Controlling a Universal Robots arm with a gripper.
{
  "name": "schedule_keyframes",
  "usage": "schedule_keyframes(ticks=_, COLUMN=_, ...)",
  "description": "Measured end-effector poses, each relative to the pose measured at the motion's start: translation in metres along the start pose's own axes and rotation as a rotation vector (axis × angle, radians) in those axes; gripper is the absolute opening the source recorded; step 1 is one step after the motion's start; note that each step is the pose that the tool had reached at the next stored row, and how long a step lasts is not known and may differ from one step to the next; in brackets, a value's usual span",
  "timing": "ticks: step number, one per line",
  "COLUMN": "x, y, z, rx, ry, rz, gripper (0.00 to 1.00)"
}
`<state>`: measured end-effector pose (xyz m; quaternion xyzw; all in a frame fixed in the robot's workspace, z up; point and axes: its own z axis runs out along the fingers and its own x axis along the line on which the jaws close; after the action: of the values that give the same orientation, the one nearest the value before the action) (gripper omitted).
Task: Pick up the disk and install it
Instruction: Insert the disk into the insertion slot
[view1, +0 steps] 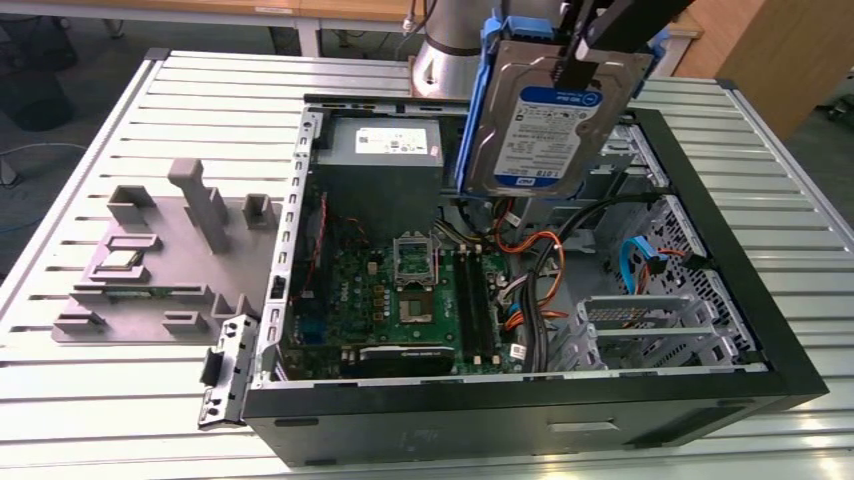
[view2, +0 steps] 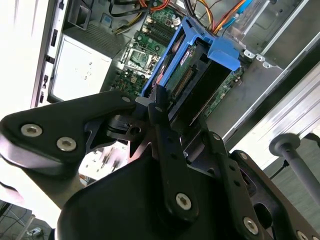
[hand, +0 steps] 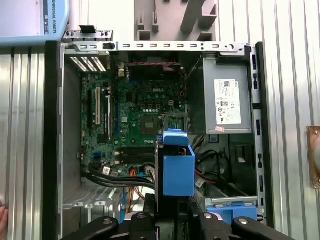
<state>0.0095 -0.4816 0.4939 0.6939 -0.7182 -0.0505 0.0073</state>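
The claw (view1: 583, 72) pinches the disk (view1: 545, 135) by its upper end, so its long axis hangs near-vertical, directly above the open computer case (view1: 534, 430).

The black gripper (view2: 179, 112) clamps the disk (view2: 192, 75) with a finger on either side. The drive is seen edge-on, its connector row and blue carrier frame (view2: 225, 50) facing toward the camera. Beyond it lies the open computer case (view2: 265, 75) — green motherboard (view2: 150, 35) with a bare processor socket (view2: 136, 56), a grey power supply (view2: 80, 75) and orange cables (view2: 212, 12).
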Motion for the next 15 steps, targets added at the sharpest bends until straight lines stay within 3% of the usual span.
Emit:
schedule_keyframes(ticks=11, x=0.0009, y=-0.0123, z=-0.0004, rx=-0.0008, ry=0.0001, rz=0.000, gripper=0.35)
schedule_keyframes(ticks=15, x=0.0050, y=-0.0183, z=-0.0009, rx=-0.0016, ry=0.0000, rz=0.000, gripper=0.35)
